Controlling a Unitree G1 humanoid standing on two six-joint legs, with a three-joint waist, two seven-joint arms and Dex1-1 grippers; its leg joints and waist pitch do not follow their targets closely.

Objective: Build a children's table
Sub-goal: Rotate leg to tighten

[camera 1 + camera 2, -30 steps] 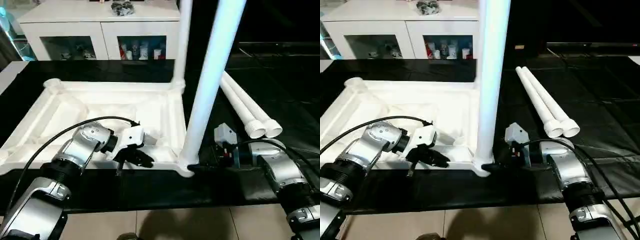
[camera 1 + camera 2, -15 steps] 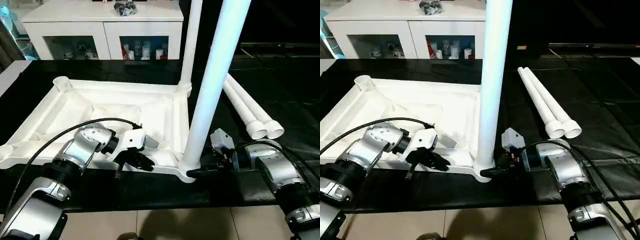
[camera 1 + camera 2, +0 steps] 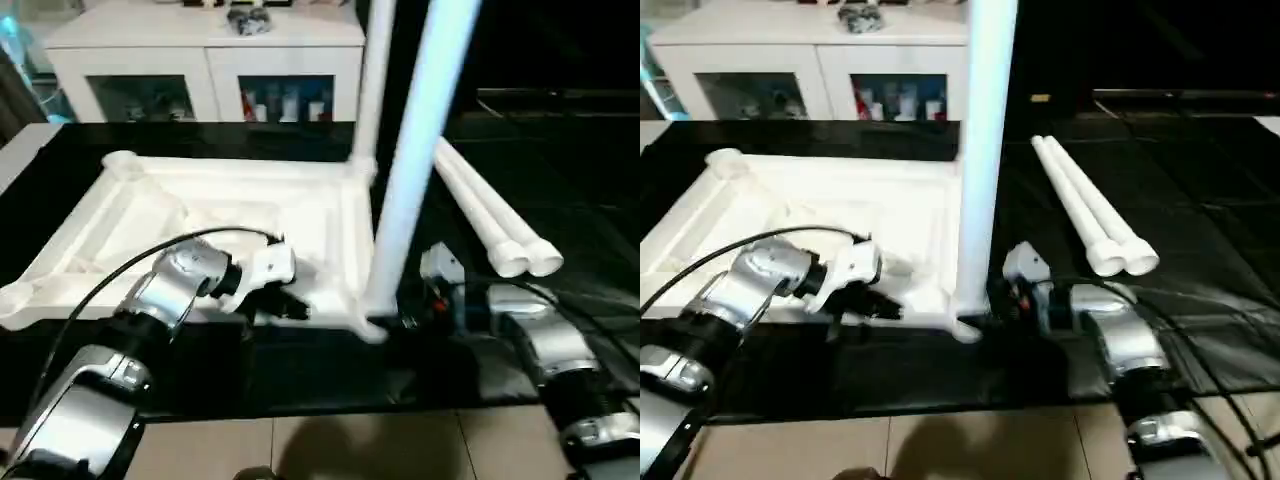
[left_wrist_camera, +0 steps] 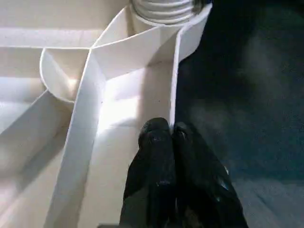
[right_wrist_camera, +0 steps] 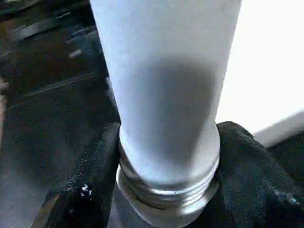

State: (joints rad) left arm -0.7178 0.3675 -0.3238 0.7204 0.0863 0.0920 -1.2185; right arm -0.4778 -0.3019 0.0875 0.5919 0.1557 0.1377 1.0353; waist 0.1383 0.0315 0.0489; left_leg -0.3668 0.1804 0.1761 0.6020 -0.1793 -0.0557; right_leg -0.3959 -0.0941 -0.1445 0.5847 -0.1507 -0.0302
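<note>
**Right pincer around upright leg at tabletop corner**

We find the right pincer grasping the threaded base of an upright leg, one black finger on each side. That base sits in the near corner socket of the upturned tabletop. The left pincer is clenched on the tabletop's rim wall just beside that corner. Beyond the right pincer, two loose legs lie side by side on black matting.

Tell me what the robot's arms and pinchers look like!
Both arms are shiny silver tubes joined by black sections. The left gripper and right gripper each have two black fingers. A white block sits behind each gripper, and a thin black cable loops over the left arm.
</note>
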